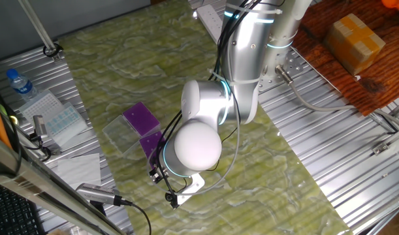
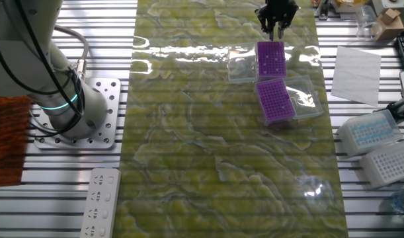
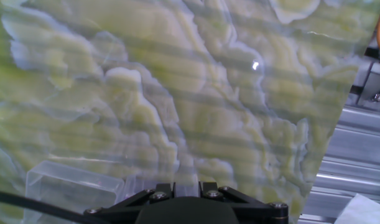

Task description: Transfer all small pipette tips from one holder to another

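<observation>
Two purple tip holders sit side by side on the green mat. The far one (image 2: 271, 59) lies just below my gripper (image 2: 276, 30), and the near one (image 2: 276, 100) is beside it. In one fixed view the arm partly covers one holder (image 1: 142, 117). My gripper hangs above the far edge of the far holder without touching it. Its two fingertips stand slightly apart with nothing visible between them. The small pipette tips are too small to make out on the purple plates. The hand view shows the gripper's base (image 3: 186, 205) and the mat.
Clear plastic lids (image 2: 241, 66) (image 2: 307, 99) flank the holders, and one (image 3: 71, 186) shows at the lower left of the hand view. White tip boxes (image 2: 373, 132) and paper (image 2: 355, 74) lie on the metal table to the right. A power strip (image 2: 99, 198) lies near the base.
</observation>
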Controlling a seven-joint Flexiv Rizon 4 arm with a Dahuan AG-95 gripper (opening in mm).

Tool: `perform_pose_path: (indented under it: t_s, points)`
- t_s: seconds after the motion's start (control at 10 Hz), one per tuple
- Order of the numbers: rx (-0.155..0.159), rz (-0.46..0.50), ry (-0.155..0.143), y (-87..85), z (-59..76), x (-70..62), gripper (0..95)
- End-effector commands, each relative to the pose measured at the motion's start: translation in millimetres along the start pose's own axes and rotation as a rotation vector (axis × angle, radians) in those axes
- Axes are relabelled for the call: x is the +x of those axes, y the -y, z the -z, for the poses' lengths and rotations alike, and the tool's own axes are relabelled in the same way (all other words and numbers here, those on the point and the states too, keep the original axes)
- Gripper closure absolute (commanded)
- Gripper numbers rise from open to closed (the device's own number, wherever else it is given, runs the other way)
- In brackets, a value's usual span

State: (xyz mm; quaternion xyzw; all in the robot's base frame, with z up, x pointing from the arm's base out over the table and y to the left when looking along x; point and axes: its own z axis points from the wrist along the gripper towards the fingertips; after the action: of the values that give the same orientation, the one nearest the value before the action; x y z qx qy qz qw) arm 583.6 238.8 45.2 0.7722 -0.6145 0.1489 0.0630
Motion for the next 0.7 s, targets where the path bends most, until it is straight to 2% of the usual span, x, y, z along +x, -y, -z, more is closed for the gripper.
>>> perform_pose_path:
  t_s: [0.1, 0.7]
  points:
    - [-0.001, -0.002, -0.001, 0.2, 0.2, 0.3, 76.0]
    - [-0.016, -0.046, 0.005, 0.9, 0.7, 0.2, 76.0]
